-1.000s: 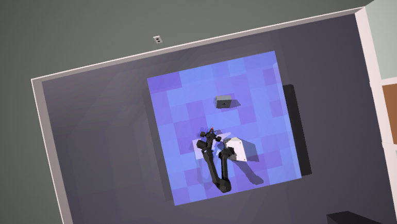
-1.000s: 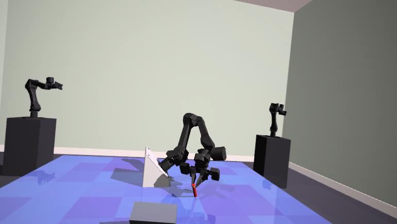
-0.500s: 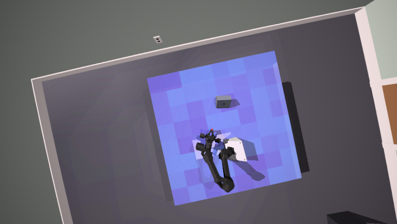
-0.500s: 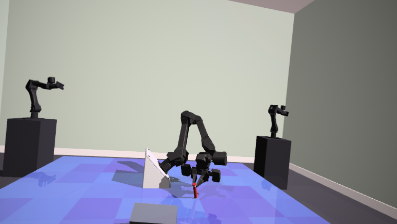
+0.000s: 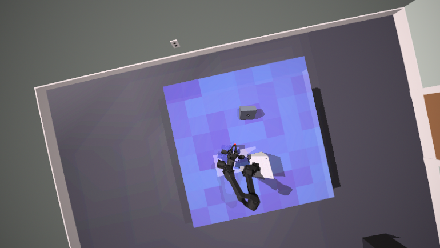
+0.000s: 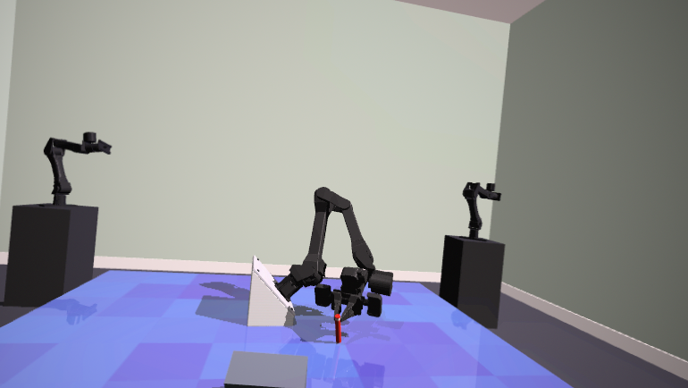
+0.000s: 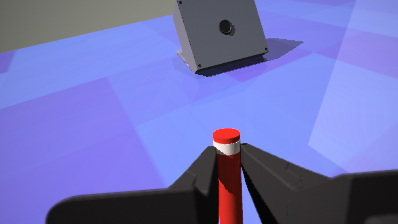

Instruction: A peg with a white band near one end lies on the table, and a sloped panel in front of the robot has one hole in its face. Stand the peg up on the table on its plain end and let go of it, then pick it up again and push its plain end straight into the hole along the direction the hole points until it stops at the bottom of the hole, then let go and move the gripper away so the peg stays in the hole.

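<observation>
The red peg (image 5: 234, 144) (image 6: 339, 331) (image 7: 230, 187) stands close to upright, with its white-banded end up and its plain end down. My gripper (image 6: 338, 318) (image 7: 227, 152) is shut on the peg just below the white band. The plain end is at or very near the table top; I cannot tell whether it touches. The grey sloped panel (image 5: 243, 116) (image 7: 200, 30) stands beyond the peg, apart from it. Its single dark hole (image 5: 248, 115) (image 7: 225, 27) faces my gripper in the wrist view. Only the panel's back and top (image 6: 267, 368) show in the exterior view.
The arm's base is fixed to a white sloped mount (image 5: 262, 164) (image 6: 264, 303), beside the gripper. The blue and purple patchwork table (image 5: 215, 89) (image 6: 163, 361) carries the mount and panel. Two other arms stand on dark pedestals (image 6: 40, 250) (image 6: 469, 279) away from the table.
</observation>
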You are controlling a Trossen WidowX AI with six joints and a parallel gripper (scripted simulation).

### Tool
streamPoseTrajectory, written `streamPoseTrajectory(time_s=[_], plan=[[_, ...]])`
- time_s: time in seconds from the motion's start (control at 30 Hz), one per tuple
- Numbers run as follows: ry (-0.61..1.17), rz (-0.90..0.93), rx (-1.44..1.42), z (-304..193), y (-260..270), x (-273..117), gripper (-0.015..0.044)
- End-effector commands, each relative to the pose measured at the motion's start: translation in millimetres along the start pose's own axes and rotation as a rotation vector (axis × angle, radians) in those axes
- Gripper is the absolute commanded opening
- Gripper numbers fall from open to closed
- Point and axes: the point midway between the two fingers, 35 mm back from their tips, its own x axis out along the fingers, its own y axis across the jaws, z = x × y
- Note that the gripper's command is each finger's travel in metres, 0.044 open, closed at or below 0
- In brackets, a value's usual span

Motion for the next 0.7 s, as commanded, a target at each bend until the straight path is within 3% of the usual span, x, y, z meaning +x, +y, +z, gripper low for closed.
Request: streamPoseTrajectory(time_s=[0.0, 0.67], plan=[[-0.032, -0.005, -0.002, -1.1, 0.0, -1.5, 0.0049], [-0.175, -0.007, -0.001, -7.6, -0.8, -11.0, 0.0049]])
